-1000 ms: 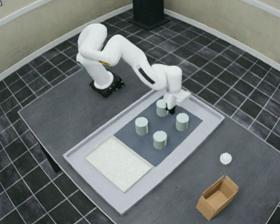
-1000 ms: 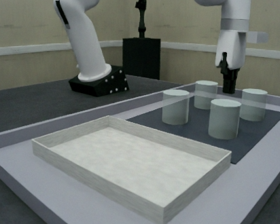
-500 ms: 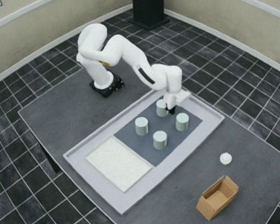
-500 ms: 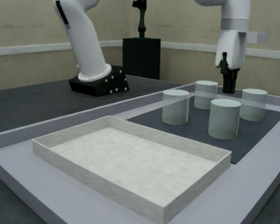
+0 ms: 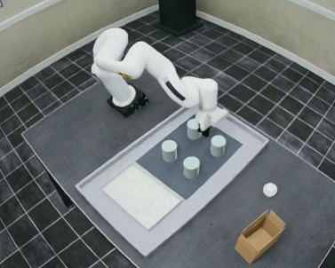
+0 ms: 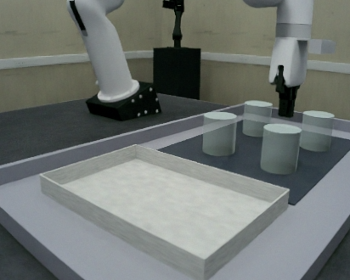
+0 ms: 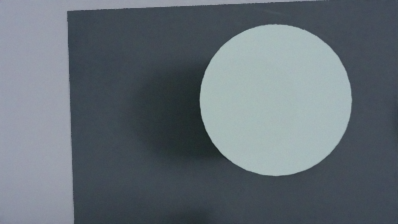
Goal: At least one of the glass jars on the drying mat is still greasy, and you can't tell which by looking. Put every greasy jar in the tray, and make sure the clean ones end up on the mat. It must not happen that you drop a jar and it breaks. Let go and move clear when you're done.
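With the top view read from left to right, looks barely begun: no jar in the tray [image 5: 141, 195] [image 6: 166, 195], and all four glass jars [image 5: 170, 151] [image 6: 219, 133] [image 7: 275, 100] upright on the drying mat [image 5: 176, 178] [image 6: 306, 182] [image 7: 100, 190], with greasy and clean impossible to tell apart by sight. Above the far jars, hangs the end effector [image 5: 205, 132] [image 6: 286, 114] clenched on nothing, probably for testing by touch, with neighbouring jars near enough to knock. Farther right on the table [image 5: 82, 135] [image 6: 25, 144], a small white round object [image 5: 270, 189] and an open cardboard box [image 5: 248, 248], both well out of the way.
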`<action>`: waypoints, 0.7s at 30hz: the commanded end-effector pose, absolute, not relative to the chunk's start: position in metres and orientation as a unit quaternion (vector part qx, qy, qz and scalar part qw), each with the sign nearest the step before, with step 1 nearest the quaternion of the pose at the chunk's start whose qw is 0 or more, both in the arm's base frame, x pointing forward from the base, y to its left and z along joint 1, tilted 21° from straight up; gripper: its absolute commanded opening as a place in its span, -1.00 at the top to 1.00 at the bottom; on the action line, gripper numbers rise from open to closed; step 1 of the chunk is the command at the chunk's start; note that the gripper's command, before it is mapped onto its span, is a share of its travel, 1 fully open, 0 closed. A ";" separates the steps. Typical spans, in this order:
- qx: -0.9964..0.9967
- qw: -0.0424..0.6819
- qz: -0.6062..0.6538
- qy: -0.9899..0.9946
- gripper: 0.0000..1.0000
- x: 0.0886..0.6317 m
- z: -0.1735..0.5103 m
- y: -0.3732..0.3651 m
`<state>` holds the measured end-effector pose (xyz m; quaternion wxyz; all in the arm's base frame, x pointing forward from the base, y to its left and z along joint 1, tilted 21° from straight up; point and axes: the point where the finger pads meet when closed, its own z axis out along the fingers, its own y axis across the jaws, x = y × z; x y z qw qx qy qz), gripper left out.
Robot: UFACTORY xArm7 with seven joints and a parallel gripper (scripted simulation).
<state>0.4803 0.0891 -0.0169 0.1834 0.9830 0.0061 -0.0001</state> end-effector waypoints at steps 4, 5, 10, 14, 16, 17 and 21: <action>0.983 0.182 0.002 0.007 1.00 0.482 -0.015 0.091; 0.983 0.182 0.002 0.007 1.00 0.482 -0.015 0.091; 0.983 0.182 0.002 0.007 1.00 0.482 -0.008 0.094; 0.983 0.182 0.002 0.007 1.00 0.482 0.006 0.099; 0.983 0.182 0.002 0.007 1.00 0.482 0.021 0.105; 0.983 0.182 0.002 0.007 1.00 0.482 0.028 0.107; 0.983 0.182 0.002 0.007 1.00 0.481 0.056 0.118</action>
